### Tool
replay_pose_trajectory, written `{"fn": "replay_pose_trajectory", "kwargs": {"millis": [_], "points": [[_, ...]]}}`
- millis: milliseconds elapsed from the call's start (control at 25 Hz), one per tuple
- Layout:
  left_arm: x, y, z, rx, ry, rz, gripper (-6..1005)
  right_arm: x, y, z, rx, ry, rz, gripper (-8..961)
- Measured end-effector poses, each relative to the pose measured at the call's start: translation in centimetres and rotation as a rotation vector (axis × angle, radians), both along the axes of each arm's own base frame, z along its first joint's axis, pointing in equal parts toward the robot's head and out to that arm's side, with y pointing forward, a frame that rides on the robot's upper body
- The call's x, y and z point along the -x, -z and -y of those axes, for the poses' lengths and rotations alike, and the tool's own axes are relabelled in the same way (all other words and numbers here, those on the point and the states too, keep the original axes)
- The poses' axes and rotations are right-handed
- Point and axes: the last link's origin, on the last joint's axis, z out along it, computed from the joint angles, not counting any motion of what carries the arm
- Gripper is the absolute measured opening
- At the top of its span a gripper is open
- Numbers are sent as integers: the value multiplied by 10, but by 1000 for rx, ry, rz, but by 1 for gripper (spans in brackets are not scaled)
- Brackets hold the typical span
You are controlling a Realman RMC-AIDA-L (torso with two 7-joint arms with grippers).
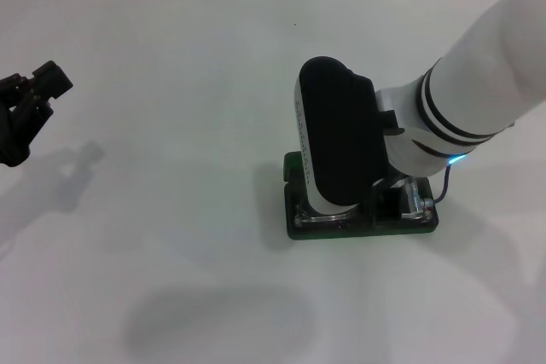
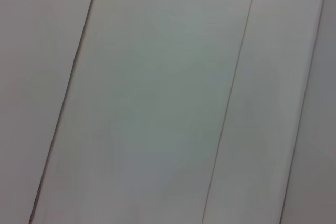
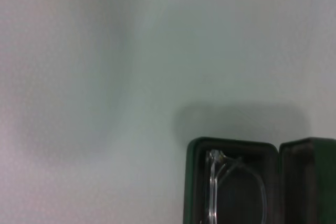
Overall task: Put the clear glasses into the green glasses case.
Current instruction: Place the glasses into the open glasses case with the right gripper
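Observation:
The green glasses case [image 1: 424, 226] lies open on the white table, right of centre, mostly covered by my right arm's wrist. The clear glasses [image 1: 319, 220] lie inside it, with only a bit of transparent frame showing at the case's near left corner. In the right wrist view the open green glasses case [image 3: 231, 146] shows both dark halves, and the clear glasses [image 3: 216, 182] rest in one half. My right gripper [image 1: 398, 205] hangs directly over the case, close to it. My left gripper [image 1: 30, 106] is parked at the far left edge, well away from the case.
The white table [image 1: 171, 125] stretches around the case with no other objects on it. A tiled wall runs along the far edge. The left wrist view shows only pale panels with thin seams [image 2: 231, 98].

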Motion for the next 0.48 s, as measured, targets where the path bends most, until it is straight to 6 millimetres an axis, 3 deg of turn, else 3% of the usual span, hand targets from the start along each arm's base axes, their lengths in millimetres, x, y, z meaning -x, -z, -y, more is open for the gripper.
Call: {"fn": "replay_pose_trajectory", "kwargs": {"millis": [480], "points": [[-1, -2, -1, -1, 3, 6, 91, 1, -6, 19, 13, -4, -53, 93]]}}
